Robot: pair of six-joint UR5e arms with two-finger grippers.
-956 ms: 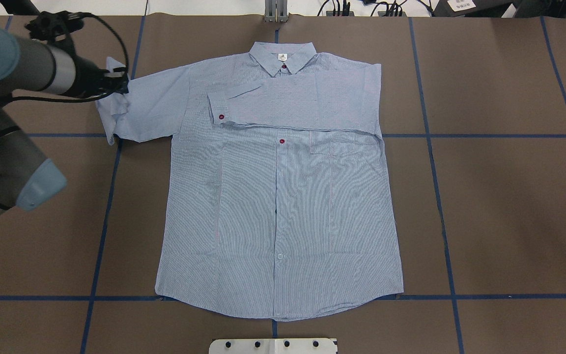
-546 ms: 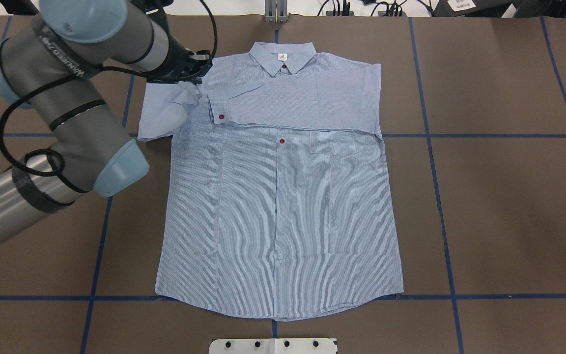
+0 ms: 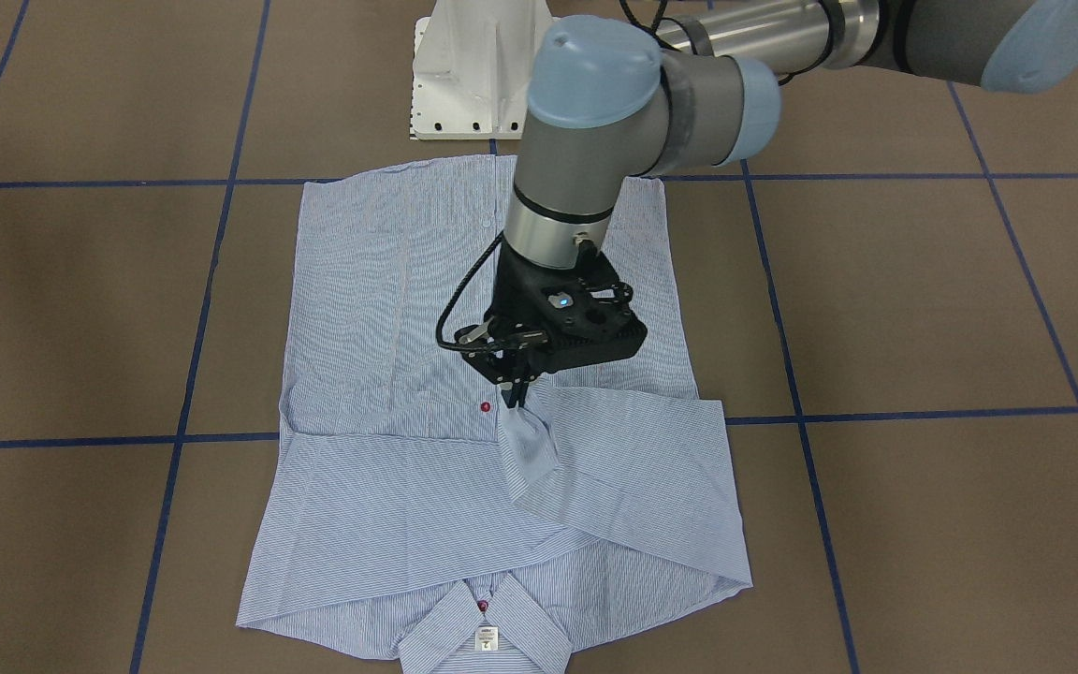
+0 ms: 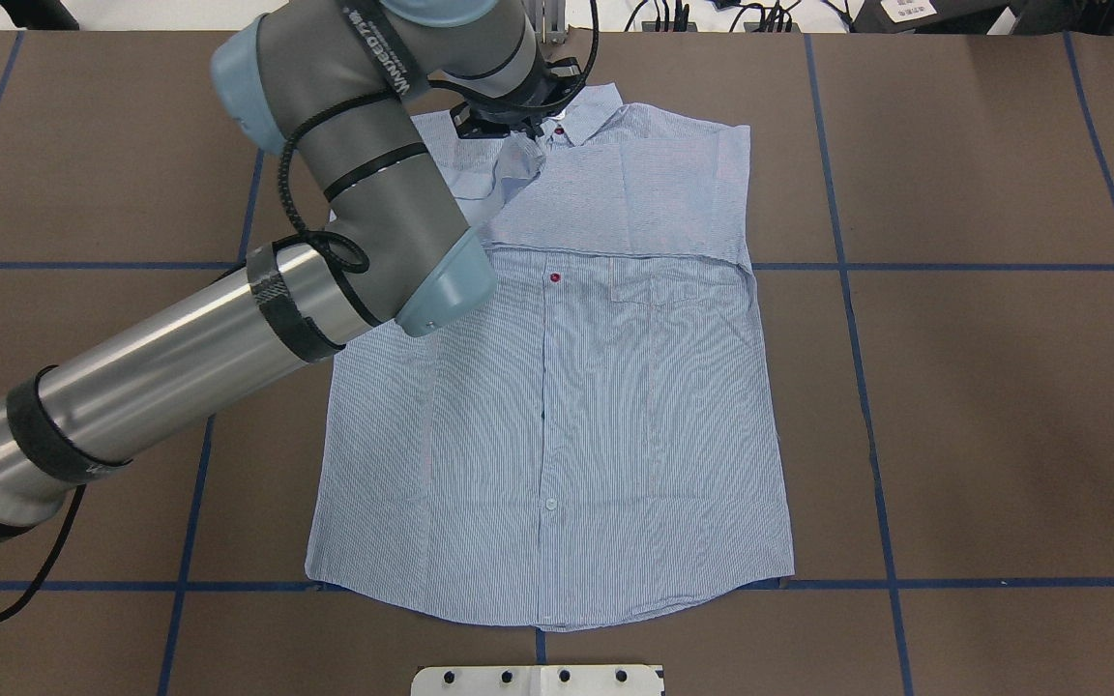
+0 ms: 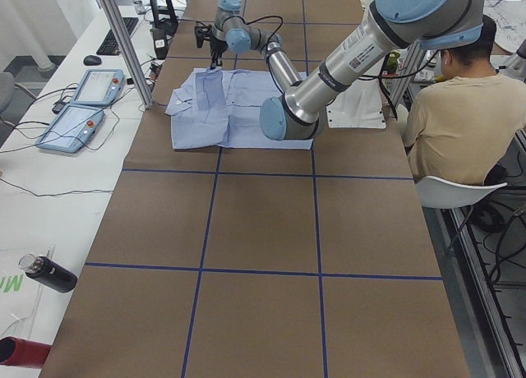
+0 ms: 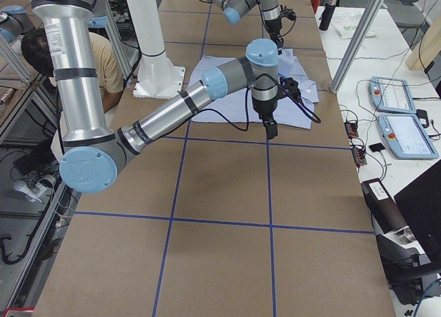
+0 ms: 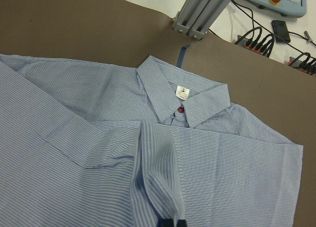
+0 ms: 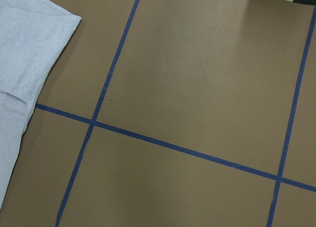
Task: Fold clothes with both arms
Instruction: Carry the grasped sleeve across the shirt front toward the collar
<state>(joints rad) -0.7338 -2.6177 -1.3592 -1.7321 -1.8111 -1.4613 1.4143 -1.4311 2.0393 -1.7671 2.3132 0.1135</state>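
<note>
Brown table (image 4: 1002, 387) with a blue tape grid. Shirt (image 4: 557, 406) flat at frame centre, hem low, collar at top. Left gripper (image 3: 514, 398) clamped on the sleeve (image 3: 525, 449), lifted over the chest. Right gripper (image 6: 271, 131) just beside the shirt's edge; fingers unreadable. Beyond: bench with pendants (image 5: 82, 107), seated person (image 5: 452, 123).
</note>
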